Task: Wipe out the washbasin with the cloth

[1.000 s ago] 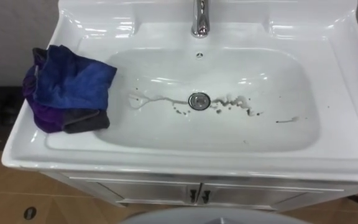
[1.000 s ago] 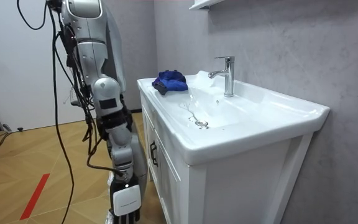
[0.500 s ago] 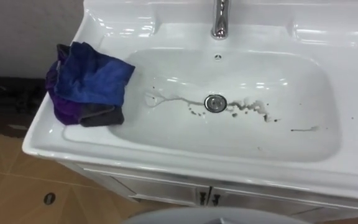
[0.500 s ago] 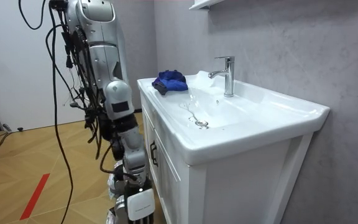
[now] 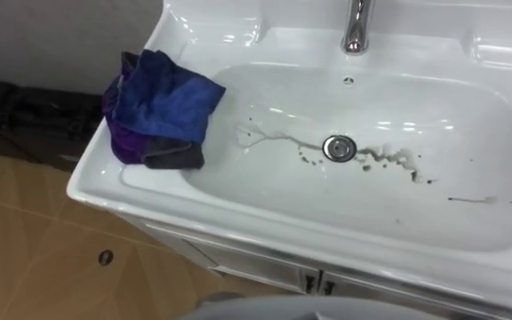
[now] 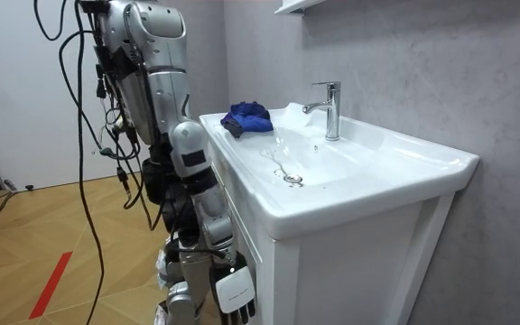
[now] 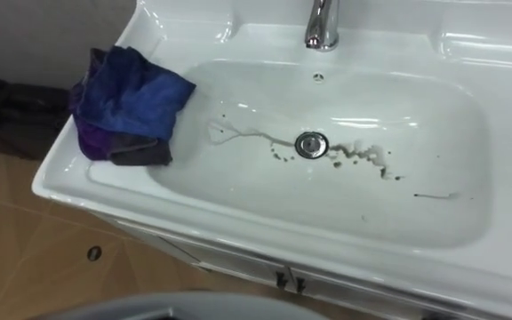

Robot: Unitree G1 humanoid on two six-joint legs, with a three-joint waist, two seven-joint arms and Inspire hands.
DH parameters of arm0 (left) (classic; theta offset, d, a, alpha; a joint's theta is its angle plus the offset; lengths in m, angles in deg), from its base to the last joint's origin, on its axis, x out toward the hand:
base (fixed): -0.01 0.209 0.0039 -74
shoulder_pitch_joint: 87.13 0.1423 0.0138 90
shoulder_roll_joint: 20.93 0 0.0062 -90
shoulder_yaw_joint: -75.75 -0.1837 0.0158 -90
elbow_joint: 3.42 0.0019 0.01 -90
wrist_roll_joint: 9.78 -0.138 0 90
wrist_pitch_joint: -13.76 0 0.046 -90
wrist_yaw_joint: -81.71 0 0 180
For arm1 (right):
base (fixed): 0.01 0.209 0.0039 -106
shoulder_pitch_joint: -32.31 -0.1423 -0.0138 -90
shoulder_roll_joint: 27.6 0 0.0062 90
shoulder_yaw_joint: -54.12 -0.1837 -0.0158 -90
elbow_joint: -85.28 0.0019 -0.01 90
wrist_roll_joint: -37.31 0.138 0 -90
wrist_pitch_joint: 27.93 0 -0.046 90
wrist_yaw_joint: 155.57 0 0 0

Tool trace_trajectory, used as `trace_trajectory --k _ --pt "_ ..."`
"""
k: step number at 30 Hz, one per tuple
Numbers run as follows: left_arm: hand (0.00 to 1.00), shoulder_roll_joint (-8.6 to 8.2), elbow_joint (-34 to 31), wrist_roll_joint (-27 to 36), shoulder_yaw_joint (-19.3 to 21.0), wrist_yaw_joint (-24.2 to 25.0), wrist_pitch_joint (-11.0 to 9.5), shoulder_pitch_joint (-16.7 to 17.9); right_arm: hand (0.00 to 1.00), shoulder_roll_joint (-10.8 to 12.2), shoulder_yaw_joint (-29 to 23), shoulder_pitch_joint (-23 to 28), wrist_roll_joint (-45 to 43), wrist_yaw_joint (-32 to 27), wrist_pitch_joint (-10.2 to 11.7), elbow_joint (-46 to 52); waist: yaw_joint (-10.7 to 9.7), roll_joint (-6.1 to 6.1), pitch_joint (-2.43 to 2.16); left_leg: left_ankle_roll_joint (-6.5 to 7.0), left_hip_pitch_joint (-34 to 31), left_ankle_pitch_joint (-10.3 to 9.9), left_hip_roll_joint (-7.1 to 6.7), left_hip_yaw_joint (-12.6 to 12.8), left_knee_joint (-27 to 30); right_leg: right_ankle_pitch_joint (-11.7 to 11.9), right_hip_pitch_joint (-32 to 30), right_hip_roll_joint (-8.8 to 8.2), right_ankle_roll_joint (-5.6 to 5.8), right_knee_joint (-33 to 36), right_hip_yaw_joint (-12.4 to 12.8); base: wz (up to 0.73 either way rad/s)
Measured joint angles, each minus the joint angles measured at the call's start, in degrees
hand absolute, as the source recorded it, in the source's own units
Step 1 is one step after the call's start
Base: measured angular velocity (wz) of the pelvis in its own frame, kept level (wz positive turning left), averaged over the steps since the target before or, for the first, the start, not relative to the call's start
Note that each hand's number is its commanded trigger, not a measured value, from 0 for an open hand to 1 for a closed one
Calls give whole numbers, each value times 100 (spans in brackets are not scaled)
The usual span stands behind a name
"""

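Right hand (image 6: 233,293): hanging low, below the rim; open.
Cabinet (image 6: 242,217): just beside the hand, on the basin side.
Basin (image 5: 265,209): above the hand, well apart.
Cloth (image 5: 163,107): blue and purple, bunched on the left rim, one edge drooping into the bowl; up and far across from the hand, untouched.
Step in hand: by judgement, fetching the cloth before any wiping.
Doing it well: rise clear of the rim, grasp the bunch from above, then sweep toward the drain (image 5: 339,148).
Dirt (image 5: 389,160): dark specks and smears on both sides of the drain, nearer to the hand than the cloth.
In the way: the rim's front edge; the tap (image 5: 356,27) at the back, best avoided.
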Motion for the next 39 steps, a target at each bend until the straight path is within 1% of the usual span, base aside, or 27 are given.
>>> trace_trajectory --k 1,2,3,5,6,7,8,9,11,12,13,15,16,18,19,20,21,23,24,25,26,27,29,32,33,35,39 --pt "0 28 -345 -6 26 -133 -25 -22 0 -2 -4 29 -143 -2 20 1 31 -23 -5 0 2 0 0 2 -5 -1 -9 0 0 1 11 0" --pt "0 90 -606 -7 26 -238 -123 -46 0 -6 -9 59 -213 -5 63 1 50 19 -4 0 2 0 -1 2 -8 -1 -12 0 0 -1 17 -3" --pt "0 131 -716 -5 17 -285 -168 -60 0 -9 -10 70 -205 -4 77 1 50 15 13 0 2 0 -3 0 -8 -1 -12 -4 0 -2 13 0" --pt "0 297 -1156 -9 -50 -428 -288 -145 0 -10 3 83 -24 11 144 -10 60 37 14 0 -8 0 -5 4 -6 -1 -24 -5 2 2 26 0" --pt "0 360 -1195 -9 -58 -438 -325 -185 0 -10 3 76 27 12 155 -9 74 45 10 0 -14 0 -5 6 -5 -1 -31 -5 2 1 31 -3" --pt "0 484 -1264 -9 -58 -509 -361 -301 0 -11 3 67 132 15 183 -6 67 47 14 0 -36 0 -5 7 2 -2 -54 -5 1 2 36 0" --pt "0 576 -1424 -15 -56 -568 -367 -402 0 -9 -1 71 156 36 204 -6 42 78 4 0 -48 0 -5 6 4 -1 -64 -5 2 0 38 0" --pt "0 603 -1545 -31 -54 -604 -372 -450 0 -9 0 76 157 58 204 -9 44 79 9 0 -48 0 -5 6 4 0 -64 -5 2 2 46 0" --pt "0 672 -2013 -206 -53 -650 -428 -515 0 -6 2 88 172 118 207 -19 59 88 20 0 -24 0 -5 18 -1 2 -65 -4 4 13 112 -7" --pt "0 687 -2096 -287 -53 -649 -430 -543 0 -3 4 125 194 133 209 -19 59 91 19 0 -18 0 -5 23 -1 2 -63 -4 4 17 114 -9" --pt "0 689 -2286 -536 -56 -646 -430 -574 0 4 5 146 246 138 212 -18 54 103 21 0 -14 0 -3 40 0 2 -62 -2 4 11 113 -5" --pt "0 689 -2584 -852 -59 -632 -429 -575 0 -4 4 187 334 158 208 -22 15 118 38 0 -13 0 -2 60 1 2 -66 -1 4 5 119 -4" --pt "0 692 -2747 -1061 -59 -633 -425 -583 0 -18 7 200 340 182 191 -26 -12 132 54 0 0 -1 -3 62 -1 2 -56 -1 4 7 127 0" --pt "0 703 -2930 -1472 -74 -640 -422 -667 0 -16 15 199 348 188 193 -96 -80 144 69 0 22 0 -3 58 -4 2 -29 -1 4 5 129 2" --pt "0 703 -3057 -1808 -100 -640 -423 -734 0 -1 12 191 362 191 197 -163 -117 150 87 0 33 0 -1 53 -5 2 -9 2 4 4 130 0" --pt "0 703 -3258 -2122 -115 -635 -425 -738 0 7 6 189 361 206 202 -195 -174 156 102 0 42 0 4 53 -4 2 -3 8 4 -2 138 0" --pt "0 703 -3339 -2275 -117 -635 -429 -738 0 7 5 182 360 224 210 -191 -215 160 112 0 42 0 4 51 -4 2 2 9 4 -5 134 0" --pt "0 702 -3710 -2872 -158 -632 -431 -738 0 7 9 190 346 266 315 -192 -295 157 138 0 71 -1 8 73 -9 3 15 16 3 -23 166 -4" --pt "0 702 -3838 -2947 -199 -629 -431 -738 0 4 13 197 346 279 320 -209 -323 157 148 0 87 -1 12 97 -14 3 17 20 3 -29 196 -13" --pt "0 702 -4127 -3068 -330 -621 -429 -737 0 -6 20 178 349 330 321 -298 -355 159 160 0 99 -1 12 117 -19 3 26 22 3 -41 230 -12" --pt "0 702 -4378 -3213 -463 -568 -432 -737 0 -9 18 157 349 365 311 -331 -382 164 161 0 104 -1 12 137 -35 4 15 22 4 -80 253 -8" --pt "0 702 -4472 -3293 -523 -526 -434 -738 0 -9 14 159 349 378 313 -329 -396 164 163 0 101 -1 12 148 -37 5 11 23 5 -90 264 -9" --pt "0 702 -4710 -3602 -680 -325 -424 -740 0 -15 24 176 404 390 307 -326 -527 166 157 0 105 -1 12 171 -41 14 10 23 10 -86 290 -8" --pt "0 702 -4831 -4080 -929 -180 -401 -740 0 -12 60 208 518 387 311 -329 -630 186 141 0 138 0 21 211 -47 33 13 36 2 -83 398 -14" --pt "0 702 -4856 -4148 -982 -154 -395 -739 0 -10 65 216 535 388 312 -328 -647 186 142 0 150 -1 24 233 -49 35 15 39 0 -84 417 -18" --pt "0 701 -4995 -4333 -1191 -93 -384 -739 0 -8 122 247 551 391 316 -368 -737 163 138 0 211 -1 37 302 -87 35 34 46 0 -83 435 -13" --pt "0 700 -5219 -4488 -1553 58 -388 -739 0 7 229 283 573 393 310 -403 -807 97 125 0 236 -1 40 335 -115 36 23 49 -1 -87 512 -10"
